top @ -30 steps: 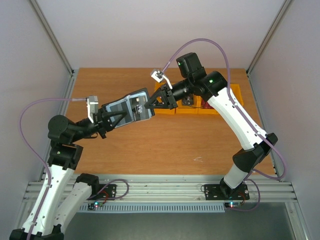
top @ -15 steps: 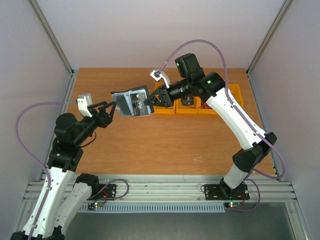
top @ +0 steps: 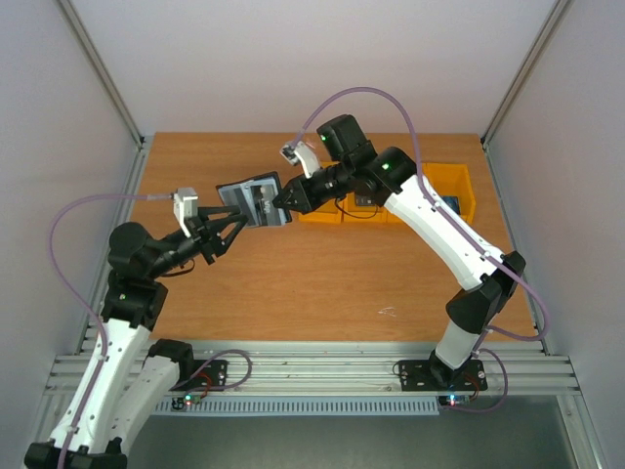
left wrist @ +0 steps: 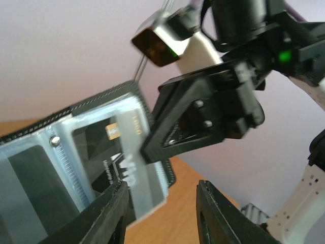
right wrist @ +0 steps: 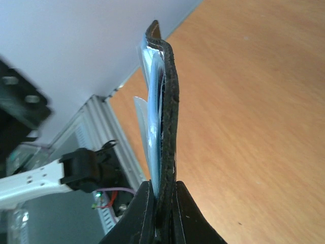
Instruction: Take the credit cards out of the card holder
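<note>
The right gripper [top: 286, 198] holds the small black bifold card holder [top: 251, 201] open in the air above the brown wooden table [top: 322, 274], with its jaws pinching the holder's edge. A dark card sits inside one clear plastic pocket. The left gripper [top: 232, 225] is just beside the holder, with its jaws spread apart.

We see our right end effector [right wrist: 163, 199] pinching the card holder [right wrist: 168, 101] edge-on, pale plastic sleeves [right wrist: 145, 127] peeking along its left face, wooden surface [right wrist: 254, 101] beyond
</note>
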`<state>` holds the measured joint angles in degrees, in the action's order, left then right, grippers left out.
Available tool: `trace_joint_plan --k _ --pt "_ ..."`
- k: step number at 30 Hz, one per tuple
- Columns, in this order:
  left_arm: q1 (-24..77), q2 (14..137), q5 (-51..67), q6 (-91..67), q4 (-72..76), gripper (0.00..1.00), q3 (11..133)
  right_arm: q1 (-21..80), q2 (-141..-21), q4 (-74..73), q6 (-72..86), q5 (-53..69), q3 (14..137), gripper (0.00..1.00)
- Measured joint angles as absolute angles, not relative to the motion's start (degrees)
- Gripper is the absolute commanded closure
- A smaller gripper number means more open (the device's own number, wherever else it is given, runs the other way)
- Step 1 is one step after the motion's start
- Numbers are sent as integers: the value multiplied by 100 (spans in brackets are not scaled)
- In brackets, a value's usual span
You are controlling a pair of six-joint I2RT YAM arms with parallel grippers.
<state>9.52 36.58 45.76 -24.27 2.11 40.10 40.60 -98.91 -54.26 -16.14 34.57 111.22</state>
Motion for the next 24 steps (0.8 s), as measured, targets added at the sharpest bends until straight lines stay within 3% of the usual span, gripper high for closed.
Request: trace_joint_plan --k 10,21,24 --pt "939 3863 4814 -3326 373 63 3966 4134 -9745 -4753 -1675 4792 10921 99" --pt "976 3927 5083 -3605 884 67 3933 4261 -9736 -4469 -1772 4827 10925 99" --pt "1044 3981 5240 -3651 1100 73 3935 4281 -9815 -4410 -1754 4823 10982 99"
